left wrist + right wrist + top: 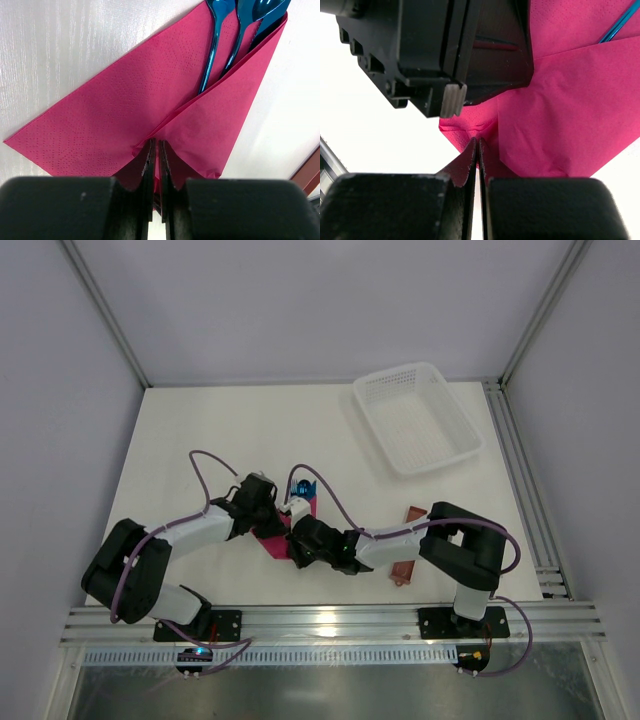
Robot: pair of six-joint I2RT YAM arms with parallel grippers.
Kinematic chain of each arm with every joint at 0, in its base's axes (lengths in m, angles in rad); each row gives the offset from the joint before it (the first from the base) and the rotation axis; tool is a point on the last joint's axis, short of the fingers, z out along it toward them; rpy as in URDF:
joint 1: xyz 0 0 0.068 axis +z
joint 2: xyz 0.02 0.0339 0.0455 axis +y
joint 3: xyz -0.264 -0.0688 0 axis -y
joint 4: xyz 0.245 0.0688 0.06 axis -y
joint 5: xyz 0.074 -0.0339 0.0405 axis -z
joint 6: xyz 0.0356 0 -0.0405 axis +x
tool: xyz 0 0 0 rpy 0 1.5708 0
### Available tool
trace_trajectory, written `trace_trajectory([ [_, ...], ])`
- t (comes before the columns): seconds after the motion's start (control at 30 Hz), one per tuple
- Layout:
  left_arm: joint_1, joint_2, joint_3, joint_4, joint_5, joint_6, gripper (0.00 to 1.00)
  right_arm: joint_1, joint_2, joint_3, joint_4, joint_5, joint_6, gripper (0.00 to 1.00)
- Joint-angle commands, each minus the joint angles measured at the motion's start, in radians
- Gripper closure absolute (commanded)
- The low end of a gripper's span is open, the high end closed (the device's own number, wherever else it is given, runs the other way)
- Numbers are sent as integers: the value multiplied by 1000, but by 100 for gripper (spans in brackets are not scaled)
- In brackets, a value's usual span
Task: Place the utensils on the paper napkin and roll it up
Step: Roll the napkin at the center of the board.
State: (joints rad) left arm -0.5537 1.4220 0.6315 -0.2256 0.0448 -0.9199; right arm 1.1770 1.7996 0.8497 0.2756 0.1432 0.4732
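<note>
The paper napkin is folded over the utensils. I see my left fingers clamped on its fold. My right fingers are pressed together at its edge.

Both arms reach inward, left end effector and right end effector pinched shut

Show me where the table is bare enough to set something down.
Bare: the far-left table, from its left edge to the basket, and the strip between basket and napkin. Crowded: near centre around the napkin and utensils, and by the brown sleeve.
</note>
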Motion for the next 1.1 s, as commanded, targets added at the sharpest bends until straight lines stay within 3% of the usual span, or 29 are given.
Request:
trace_trajectory([
  [0.0, 1, 8, -29, -38, -16, 7, 89, 7, -46, 46, -18, -11, -16, 96],
  [0.6, 1, -1, -42, -32, -10, -8, 90, 30, 17, 5, 57, -36, 56, 96],
  [1.07, -2, -63, -96, -29, -31, -42, 91, 30, -88, -18, -9, 4, 58, 96],
])
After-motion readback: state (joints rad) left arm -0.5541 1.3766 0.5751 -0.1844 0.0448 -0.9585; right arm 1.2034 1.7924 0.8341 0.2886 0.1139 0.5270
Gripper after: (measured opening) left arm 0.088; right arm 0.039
